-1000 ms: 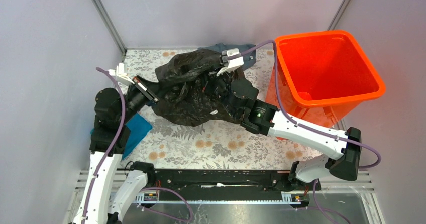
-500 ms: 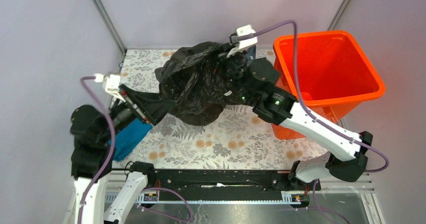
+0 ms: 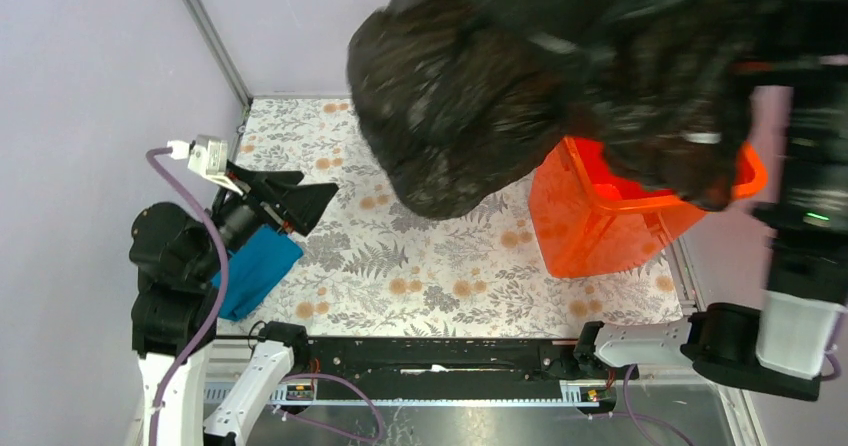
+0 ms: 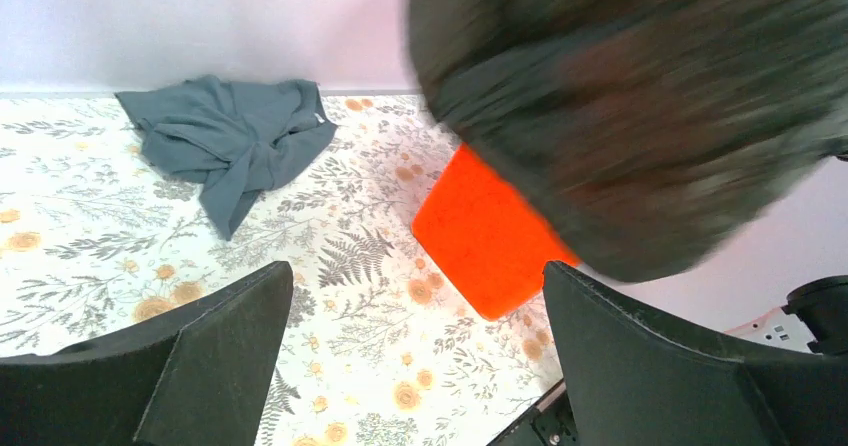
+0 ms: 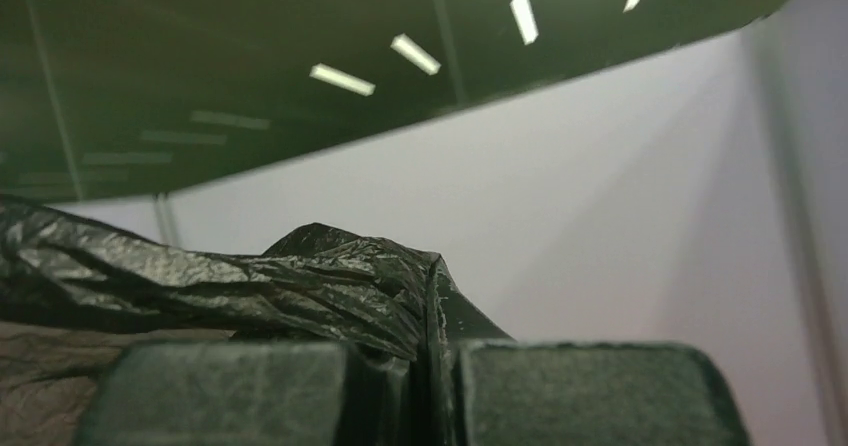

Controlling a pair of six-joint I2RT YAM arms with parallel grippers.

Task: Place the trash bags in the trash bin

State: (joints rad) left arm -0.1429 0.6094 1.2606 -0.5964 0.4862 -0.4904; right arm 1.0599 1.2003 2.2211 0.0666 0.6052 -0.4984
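Now, left side first. Left gripper: fingers spread wide, nothing between them, and they hang over the floral table without touching it. A teal-blue cloth lies flat on the table just behind and under these fingers, on the near side.

Left wrist view: a grey-blue cloth lies crumpled on the table, well ahead of the left finger and apart from it.

Centre: the trash bag is up in the air, well ahead of and above the open left fingers, clear of the table. It is bunched, glossy and motion-blurred. Its lower bulge hangs beside the trash bin's left wall and the rest spreads across the bin's mouth. Whether any part is inside the bin cannot be told.

The trash bin stands on the table ahead of the left gripper, nearer its right finger, with most of the rim hidden behind the bag.

Right side: the right gripper has its fingers clenched on a twisted fold of the bag, and the plastic runs out to the left of the fingers.
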